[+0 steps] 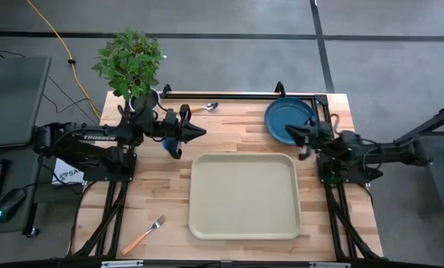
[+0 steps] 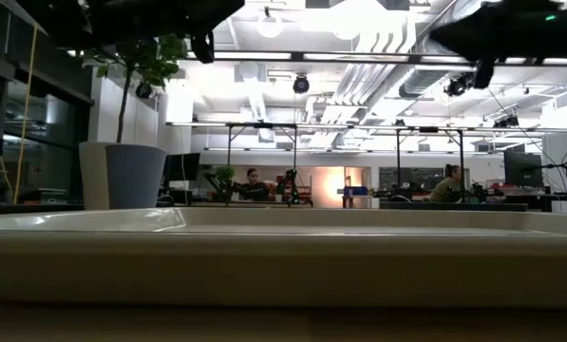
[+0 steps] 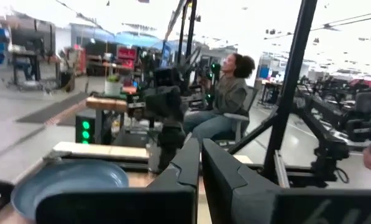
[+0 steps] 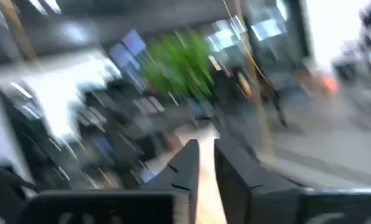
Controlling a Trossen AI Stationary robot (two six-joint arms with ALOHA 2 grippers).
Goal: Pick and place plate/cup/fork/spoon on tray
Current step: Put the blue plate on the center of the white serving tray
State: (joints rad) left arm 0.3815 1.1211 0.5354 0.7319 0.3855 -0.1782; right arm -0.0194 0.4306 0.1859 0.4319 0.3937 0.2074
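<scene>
Large beige rectangular plastic tray (image 1: pixel 245 196): smooth, rounded corners, low raised rim; lies mid-table on the pale wooden slatted table (image 1: pixel 162 190). In the low view its rim (image 2: pixel 283 233) fills the foreground and hides the tabletop behind it.

Round flat dark-blue plate (image 1: pixel 288 119): glossy, raised rim, at the far right corner; its near edge is covered by the right gripper (image 1: pixel 294 132), fingers close together, holding nothing.

Small blue cylindrical cup (image 1: pixel 169 146): mostly hidden under the left gripper (image 1: pixel 199 133), whose fingers (image 3: pixel 188 163) stand nearly closed and empty.

Slim orange-handled spoon (image 1: pixel 203 109): silver bowl, by the far edge.

Slim orange-handled fork (image 1: pixel 143 235): silver tines, near left corner.

Leafy green plant in a white pot (image 1: pixel 130 63): far left corner. The right wrist view is too blurred to read.
</scene>
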